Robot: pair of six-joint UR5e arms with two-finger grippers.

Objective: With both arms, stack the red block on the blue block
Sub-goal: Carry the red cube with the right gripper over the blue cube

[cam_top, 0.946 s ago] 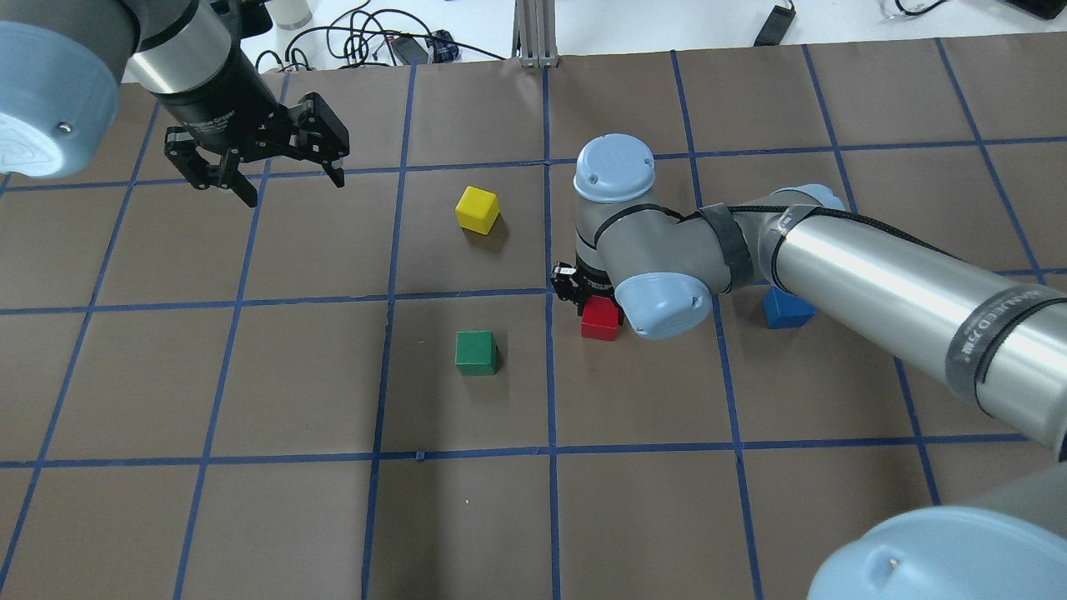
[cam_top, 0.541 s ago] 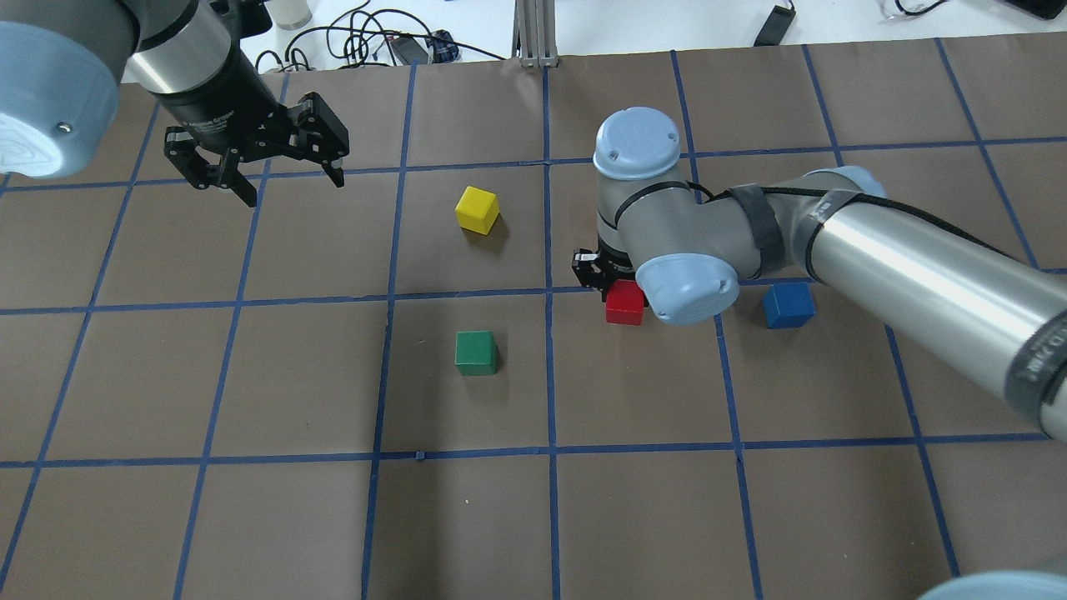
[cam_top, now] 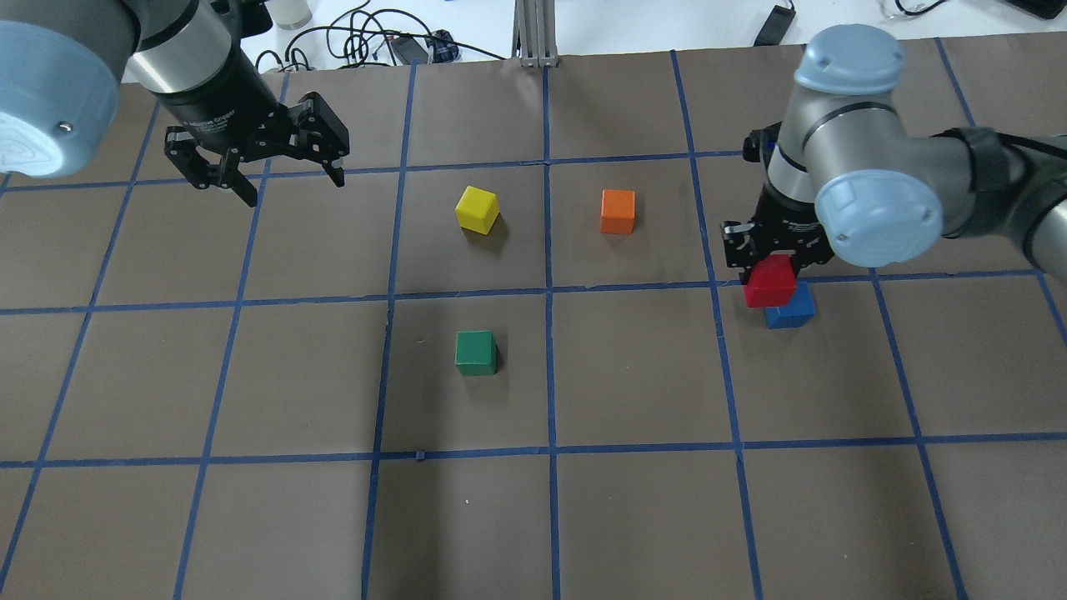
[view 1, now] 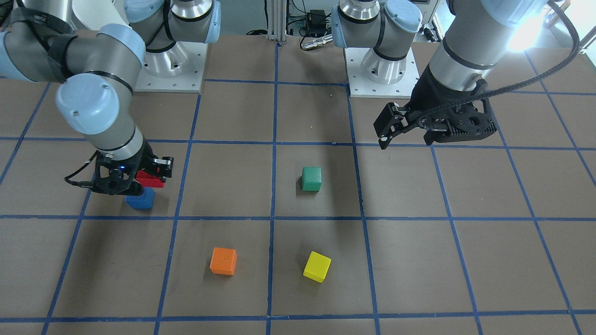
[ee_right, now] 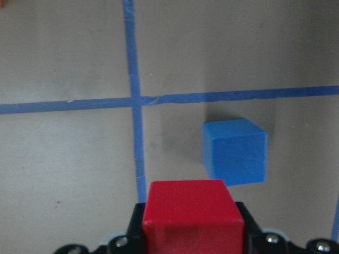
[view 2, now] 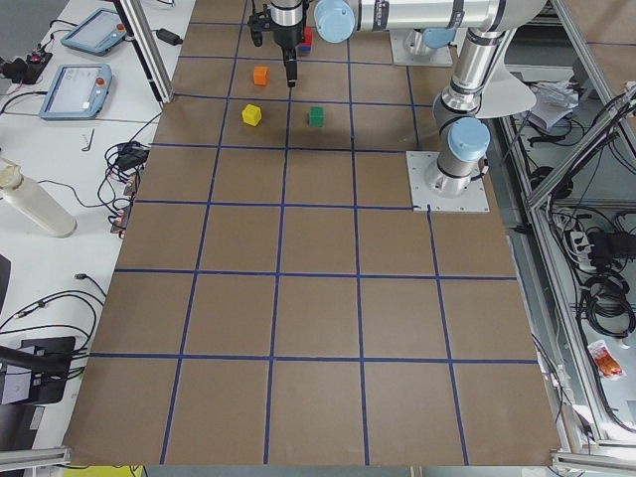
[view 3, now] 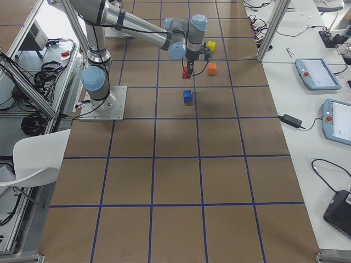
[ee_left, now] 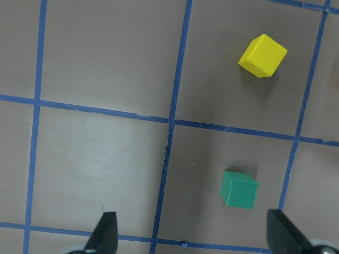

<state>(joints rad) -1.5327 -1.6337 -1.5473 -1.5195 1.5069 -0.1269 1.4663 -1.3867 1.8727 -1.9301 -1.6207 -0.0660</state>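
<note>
My right gripper [cam_top: 772, 268] is shut on the red block [cam_top: 769, 282] and holds it in the air, close over the blue block [cam_top: 790, 311], which rests on the brown table. In the right wrist view the red block [ee_right: 192, 217] sits between the jaws at the bottom, with the blue block [ee_right: 234, 150] higher in the picture and a little to the right. In the front view the red block [view 1: 150, 179] hangs just above the blue block [view 1: 140, 198]. My left gripper [cam_top: 254, 171] is open and empty, hovering at the far left of the table.
A yellow block [cam_top: 477, 209], an orange block [cam_top: 618, 211] and a green block [cam_top: 476, 352] lie on the table's middle squares. Blue tape lines grid the brown table [cam_top: 533, 500]. Cables lie beyond the far edge.
My right gripper has carried the red block to the right and upward, from the table's centre to just over the blue block. The orange block is now uncovered. The left arm has not moved.
</note>
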